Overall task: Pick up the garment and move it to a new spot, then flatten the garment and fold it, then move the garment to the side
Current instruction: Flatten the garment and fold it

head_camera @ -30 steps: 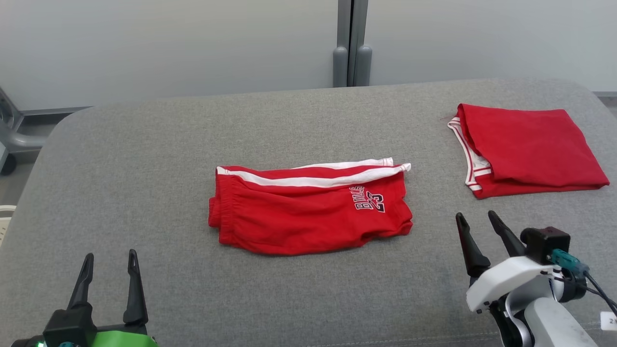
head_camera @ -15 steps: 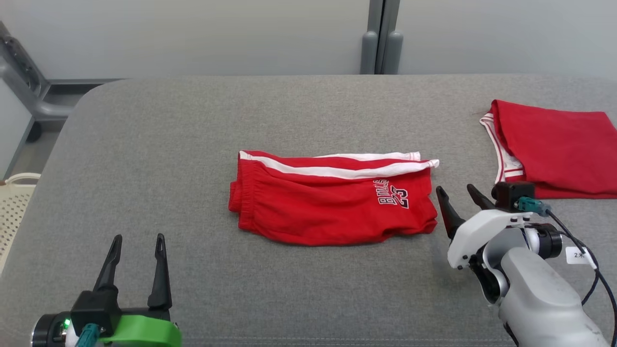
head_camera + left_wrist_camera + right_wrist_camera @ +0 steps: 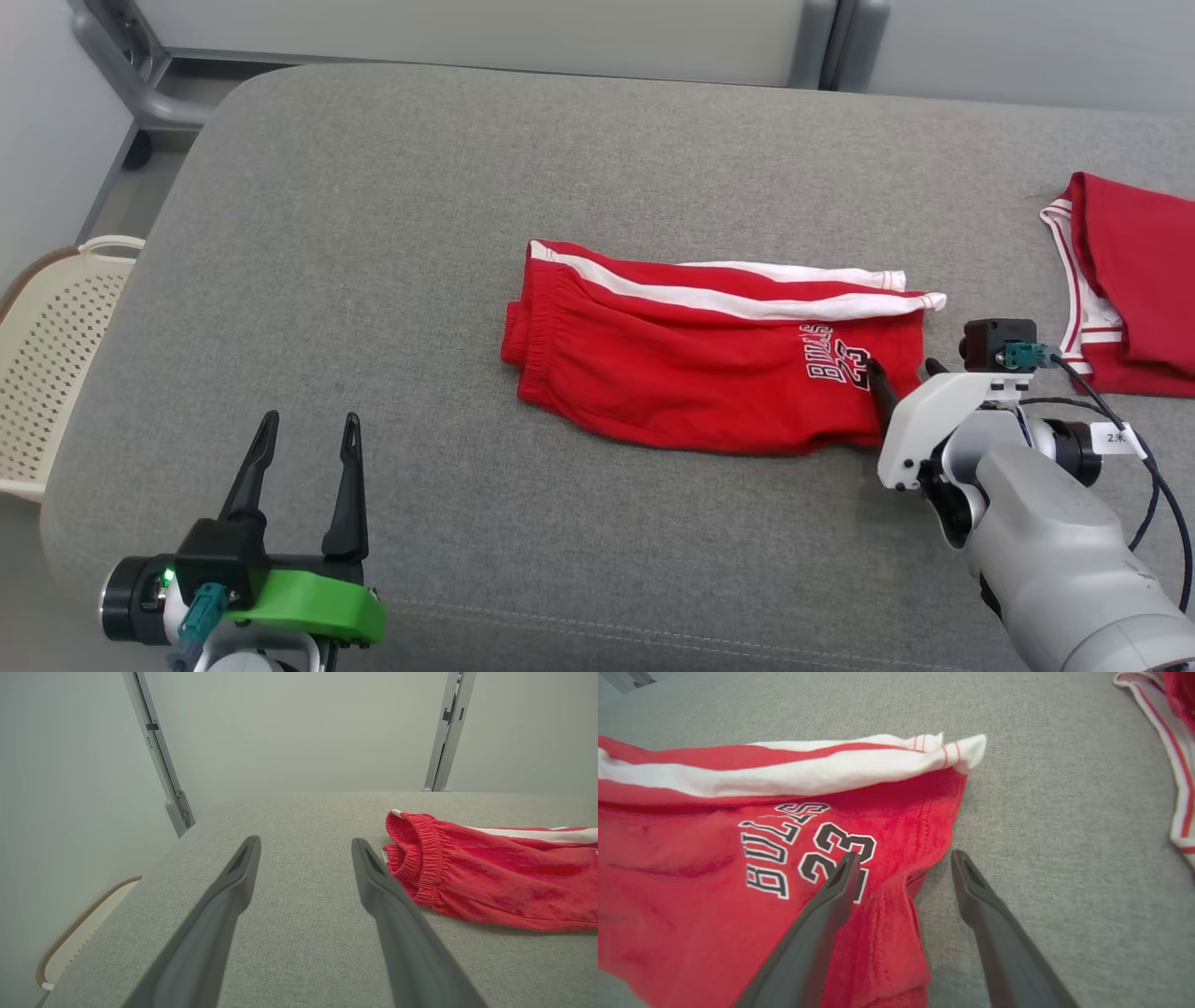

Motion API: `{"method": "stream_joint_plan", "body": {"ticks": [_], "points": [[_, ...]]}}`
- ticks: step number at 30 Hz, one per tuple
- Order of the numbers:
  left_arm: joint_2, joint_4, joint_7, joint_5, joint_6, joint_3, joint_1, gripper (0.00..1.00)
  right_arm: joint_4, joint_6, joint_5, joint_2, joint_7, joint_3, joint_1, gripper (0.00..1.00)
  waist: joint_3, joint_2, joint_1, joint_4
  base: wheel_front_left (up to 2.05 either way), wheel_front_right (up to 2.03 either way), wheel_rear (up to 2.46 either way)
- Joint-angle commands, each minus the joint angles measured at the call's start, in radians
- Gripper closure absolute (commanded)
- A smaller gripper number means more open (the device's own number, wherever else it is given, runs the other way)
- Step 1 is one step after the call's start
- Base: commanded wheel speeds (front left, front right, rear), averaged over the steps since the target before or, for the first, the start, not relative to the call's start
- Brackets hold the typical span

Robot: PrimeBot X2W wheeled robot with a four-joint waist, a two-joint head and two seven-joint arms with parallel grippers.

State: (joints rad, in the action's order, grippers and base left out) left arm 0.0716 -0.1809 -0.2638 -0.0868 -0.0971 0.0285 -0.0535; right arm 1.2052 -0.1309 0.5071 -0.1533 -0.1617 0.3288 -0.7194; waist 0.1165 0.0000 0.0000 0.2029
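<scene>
1. The red shorts (image 3: 709,364) lie folded in half near the middle of the grey padded table (image 3: 373,233). Their long side runs left to right, with the elastic waistband (image 3: 423,858) at the robot's left end and the leg hems at the right end.
2. A white stripe (image 3: 747,301) runs along the far edge of the shorts. A black-and-white print (image 3: 834,359) sits near the hem end (in the right wrist view it reads "BULLS 23").
3. The right gripper (image 3: 904,855) hangs at the hem end of the shorts, its jaws spread wide and gripping nothing. One finger (image 3: 831,896) is over the red cloth just beside the print, and the other is over bare table just off the hem edge. It cannot be told whether either tip touches the cloth.
4. The left gripper (image 3: 311,417) is over the near left part of the table, well apart from the shorts, with its jaws likewise spread and empty. In the left wrist view the waistband lies just to the right of it.
5. A second red garment (image 3: 1130,271) with white-and-red trim lies folded at the right side of the table, well apart from the shorts.
6. A pale perforated basket (image 3: 47,373) stands beside the table's left edge, lower than the tabletop.
</scene>
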Motion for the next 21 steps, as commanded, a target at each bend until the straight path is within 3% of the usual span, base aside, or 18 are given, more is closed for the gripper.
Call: {"method": "stream_joint_plan", "body": {"ticks": [1,20,21], "points": [[-0.003,-0.003,0.0,-0.001,-0.004,-0.003,-0.015,0.0,0.006,0.0,0.013,0.003,0.003,0.002,-0.007,0.0,0.015,0.0,0.0,0.017,0.0,0.0,0.0],[-0.011,-0.014,0.0,0.003,-0.009,0.012,-0.039,0.0,0.087,0.0,0.091,0.002,0.216,-0.028,-0.106,0.0,0.045,0.0,0.0,0.049,0.0,0.0,0.0],[-0.011,-0.015,0.0,0.002,-0.009,0.013,-0.04,0.0,0.088,0.0,0.091,0.005,0.228,-0.026,-0.108,0.31,0.047,0.0,0.0,0.051,0.0,0.0,0.0]]}}
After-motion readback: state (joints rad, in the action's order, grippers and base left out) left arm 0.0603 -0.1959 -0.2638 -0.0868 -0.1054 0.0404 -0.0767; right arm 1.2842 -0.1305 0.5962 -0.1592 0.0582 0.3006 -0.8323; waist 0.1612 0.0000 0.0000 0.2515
